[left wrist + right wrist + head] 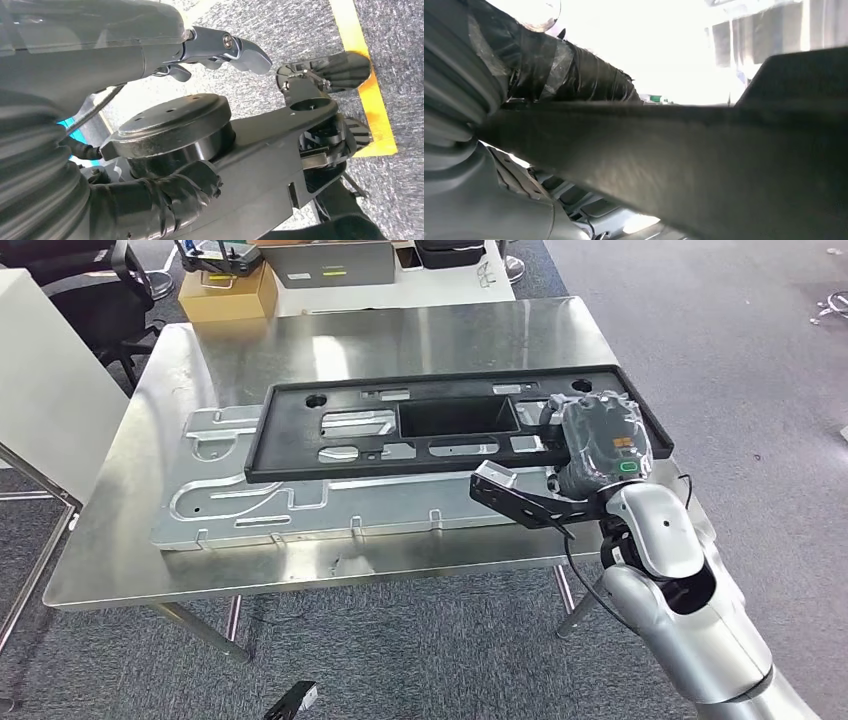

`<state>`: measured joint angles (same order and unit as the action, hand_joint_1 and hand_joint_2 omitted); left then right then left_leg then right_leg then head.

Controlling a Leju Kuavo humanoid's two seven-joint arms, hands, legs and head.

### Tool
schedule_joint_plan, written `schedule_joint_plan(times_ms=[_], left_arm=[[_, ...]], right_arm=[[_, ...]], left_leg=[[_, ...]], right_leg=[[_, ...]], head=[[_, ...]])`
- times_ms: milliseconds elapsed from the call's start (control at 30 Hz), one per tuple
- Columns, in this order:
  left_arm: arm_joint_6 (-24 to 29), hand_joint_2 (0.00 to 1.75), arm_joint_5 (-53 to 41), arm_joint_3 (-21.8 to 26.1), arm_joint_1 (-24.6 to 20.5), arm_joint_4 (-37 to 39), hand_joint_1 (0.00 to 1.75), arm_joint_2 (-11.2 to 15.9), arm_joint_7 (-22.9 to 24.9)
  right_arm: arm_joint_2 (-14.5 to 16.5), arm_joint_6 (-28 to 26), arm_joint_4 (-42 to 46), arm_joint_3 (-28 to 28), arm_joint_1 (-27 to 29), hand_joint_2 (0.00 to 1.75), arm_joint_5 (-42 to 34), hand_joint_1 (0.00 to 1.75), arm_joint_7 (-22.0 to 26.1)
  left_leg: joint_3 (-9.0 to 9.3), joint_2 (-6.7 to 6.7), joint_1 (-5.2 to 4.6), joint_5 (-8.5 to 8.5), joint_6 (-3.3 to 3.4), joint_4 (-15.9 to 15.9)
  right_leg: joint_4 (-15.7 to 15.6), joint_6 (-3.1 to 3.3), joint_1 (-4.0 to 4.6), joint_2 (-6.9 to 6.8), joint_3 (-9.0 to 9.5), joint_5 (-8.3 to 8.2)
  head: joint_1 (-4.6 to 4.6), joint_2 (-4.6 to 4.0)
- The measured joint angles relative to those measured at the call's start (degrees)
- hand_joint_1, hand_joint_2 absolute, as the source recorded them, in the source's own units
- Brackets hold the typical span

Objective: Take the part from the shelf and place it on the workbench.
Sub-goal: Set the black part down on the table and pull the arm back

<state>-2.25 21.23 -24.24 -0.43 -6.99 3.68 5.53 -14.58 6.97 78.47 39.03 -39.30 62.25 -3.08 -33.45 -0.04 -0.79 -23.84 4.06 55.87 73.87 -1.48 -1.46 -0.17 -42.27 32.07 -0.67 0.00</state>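
Steel covers the tabletop (150, 550), and at its left a stamped metal sheet (230, 505) lies flat with pressed ribs and cut-outs. Above that sheet, reaching toward the right edge, hangs the part (400, 425): a long black plastic panel with a rectangular recess in its middle and several slots. Its left end is still raised above the sheet; the right hand (598, 440) covers its right end. The right wrist view shows the panel's dark edge running close past the taped fingers (574, 75), so the hand seems to be gripping it, fingers wrapped around the rim. The left hand (220, 47) hangs over grey carpet with its fingers apart and nothing in them

My reading is that the fetching is over and the placing step is under way. Next the right hand needs to carry the panel left and lower it gently onto the sheet
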Motion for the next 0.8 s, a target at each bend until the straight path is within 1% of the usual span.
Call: schedule_joint_plan(times_ms=[33,67,100,133,167,200,233,300,333,367,400,433,467,500,533,567,600,633,667,700,733,800], left_arm=[[0.01,1.75,-0.07,-0.05,0.05,0.00,0.00,-0.01,-0.01],[0.01,1.75,-0.14,-0.15,0.09,0.00,0.00,-0.01,-0.02],[0.02,1.75,-0.19,-0.25,0.14,0.00,0.00,-0.05,-0.08],[0.03,1.75,-0.19,-0.35,0.13,0.00,0.00,-0.08,-0.18],[0.07,1.75,-0.18,-0.42,0.09,0.00,0.00,-0.10,-0.31],[0.13,1.75,-0.12,-0.47,0.06,0.00,0.00,-0.13,-0.49],[0.25,1.75,-0.01,-0.51,0.00,0.00,0.00,-0.13,-0.64],[0.62,1.75,0.25,-0.66,-0.01,0.00,0.00,-0.02,-0.78],[0.79,1.75,0.40,-0.73,0.00,0.00,0.00,0.04,-0.77],[0.89,1.75,0.56,-0.79,0.02,0.00,0.00,0.11,-0.74],[0.89,1.75,0.73,-0.82,0.06,0.00,0.00,0.15,-0.72],[0.81,1.75,0.91,-0.82,0.08,0.00,0.00,0.15,-0.72],[0.73,1.75,1.11,-0.82,0.13,0.00,0.00,0.15,-0.67],[0.63,1.75,1.28,-0.82,0.17,0.00,0.00,0.16,-0.61],[0.55,1.75,1.44,-0.82,0.21,0.00,0.00,0.20,-0.54],[0.50,1.75,1.57,-0.82,0.26,0.00,0.00,0.26,-0.45],[0.45,1.75,1.63,-0.82,0.31,0.00,0.00,0.32,-0.40],[0.41,1.75,1.66,-0.83,0.37,0.00,0.00,0.32,-0.36],[0.35,1.75,1.68,-0.83,0.43,0.00,0.00,0.32,-0.33],[0.29,1.75,1.71,-0.84,0.46,0.01,0.00,0.28,-0.29],[0.23,1.75,1.75,-0.84,0.48,0.01,0.00,0.25,-0.26],[0.19,1.75,1.86,-0.85,0.47,0.01,0.00,0.31,-0.20]], right_arm=[[0.60,-0.01,-0.94,0.22,-0.28,1.75,0.00,1.75,-0.01],[1.24,-0.01,-1.90,0.43,-0.70,1.75,0.00,1.75,-0.01],[2.08,-0.02,-2.99,0.68,-1.31,1.75,0.00,1.75,-0.01],[3.21,-0.02,-4.29,0.95,-2.06,1.75,0.00,1.75,-0.01],[4.47,-0.06,-5.71,1.26,-2.83,1.75,0.01,1.75,-0.01],[5.87,-0.18,-7.22,1.63,-3.54,1.75,0.04,1.75,0.01],[7.34,-0.40,-8.88,2.09,-4.11,1.75,0.08,1.75,0.04],[10.02,-1.01,-12.16,3.13,-4.78,1.75,0.23,1.75,0.17],[11.26,-1.33,-13.73,3.66,-4.94,1.75,0.29,1.75,0.24],[12.28,-1.68,-15.08,4.14,-5.02,1.75,0.34,1.75,0.30],[13.07,-2.06,-16.37,4.61,-5.05,1.75,0.32,1.75,0.34],[13.65,-2.48,-17.55,5.05,-5.02,1.75,0.26,1.75,0.37],[14.03,-2.88,-18.76,5.45,-4.90,1.75,0.20,1.75,0.38],[14.30,-3.17,-19.93,5.79,-4.73,1.75,0.14,1.75,0.38],[14.43,-3.37,-20.98,6.04,-4.53,1.75,0.14,1.75,0.38],[14.52,-3.46,-21.87,6.21,-4.37,1.75,0.14,1.75,0.39],[14.58,-3.54,-22.55,6.31,-4.28,1.75,0.15,1.75,0.39],[14.64,-3.69,-23.10,6.38,-4.26,1.75,0.16,1.75,0.39],[14.74,-3.85,-23.56,6.40,-4.30,1.75,0.17,1.75,0.39],[14.83,-4.00,-23.98,6.42,-4.33,1.75,0.17,1.75,0.40],[14.89,-4.11,-24.42,6.44,-4.34,1.75,0.18,1.75,0.40],[14.95,-4.21,-25.39,6.47,-4.33,1.75,0.33,1.75,0.39]], left_leg=[[-0.14,-0.21,-0.11,-0.22,-0.03,0.44],[-0.25,-0.41,-0.22,-0.51,-0.11,0.95],[-0.39,-0.55,-0.27,-0.84,-0.25,1.48],[-0.61,-0.57,-0.42,-1.15,-0.43,2.06],[-0.85,-0.55,-0.49,-1.35,-0.68,2.45],[-1.05,-0.46,-0.47,-1.46,-0.95,2.66],[-1.16,-0.37,-0.48,-1.46,-1.24,2.73],[-1.23,-0.31,-0.47,-1.73,-1.88,2.85],[-1.62,-0.32,-0.42,-2.44,-2.29,3.72],[-2.49,-0.34,-0.26,-3.65,-2.80,5.58],[-3.85,-0.35,0.12,-5.25,-3.33,8.47],[-5.59,-0.33,0.57,-6.91,-3.85,12.07],[-7.19,-0.31,1.06,-7.98,-4.33,15.27],[-8.14,-0.28,1.53,-8.15,-4.78,17.05],[-8.11,-0.26,1.99,-7.23,-5.22,16.74],[-6.94,-0.21,2.41,-5.36,-5.65,14.16],[-5.09,-0.15,2.83,-3.33,-6.14,10.11],[-3.26,-0.19,2.94,-1.95,-6.54,6.44],[-2.02,-0.27,2.95,-1.19,-6.56,3.87],[-1.47,-0.38,2.82,-1.11,-6.37,2.63],[-1.46,-0.51,2.55,-1.31,-5.89,2.65],[-1.60,-0.52,2.49,-1.16,-4.71,2.63]], right_leg=[[-0.97,0.12,0.12,0.00,0.55,-1.05],[-3.96,0.38,0.28,0.02,2.09,-2.90],[-7.56,0.85,0.47,0.05,3.94,-4.36],[-10.71,1.25,0.68,0.06,5.47,-5.50],[-12.67,1.61,0.87,0.09,6.37,-6.02],[-13.33,1.89,1.02,0.13,6.59,-5.94],[-13.50,2.00,1.13,0.17,6.53,-6.13],[-14.24,2.49,0.78,0.21,6.82,-6.49],[-14.74,2.73,0.52,0.13,7.05,-6.72],[-15.18,2.93,0.20,0.02,7.27,-6.92],[-15.38,3.00,0.07,-0.11,7.38,-7.02],[-15.42,3.02,-0.09,-0.26,7.40,-7.04],[-15.39,2.95,-0.26,-0.36,7.40,-7.00],[-15.32,2.78,-0.46,-0.46,7.40,-6.92],[-15.20,2.50,-0.75,-0.52,7.40,-6.80],[-15.03,2.13,-1.08,-0.53,7.41,-6.65],[-14.81,1.67,-1.41,-0.52,7.41,-6.47],[-14.58,1.10,-1.58,-0.45,7.34,-6.33],[-14.46,0.53,-1.62,-0.34,7.25,-6.28],[-14.45,-0.01,-1.56,-0.21,7.19,-6.31],[-14.63,-0.51,-1.49,-0.11,7.20,-6.46],[-14.96,-1.25,-1.63,-0.06,7.35,-6.47]], head=[[0.01,0.00],[0.02,0.00],[0.02,0.00],[-0.03,0.00],[-0.06,0.00],[-0.11,0.00],[-0.14,0.00],[-0.13,0.00],[-0.24,0.00],[-0.35,0.00],[-0.46,0.00],[-0.59,0.00],[-0.58,0.00],[-0.58,0.00],[-0.57,0.00],[-0.57,0.00],[-0.58,0.00],[-0.68,0.00],[-0.76,0.00],[-0.85,0.00],[-0.93,0.00],[-0.89,0.00]])
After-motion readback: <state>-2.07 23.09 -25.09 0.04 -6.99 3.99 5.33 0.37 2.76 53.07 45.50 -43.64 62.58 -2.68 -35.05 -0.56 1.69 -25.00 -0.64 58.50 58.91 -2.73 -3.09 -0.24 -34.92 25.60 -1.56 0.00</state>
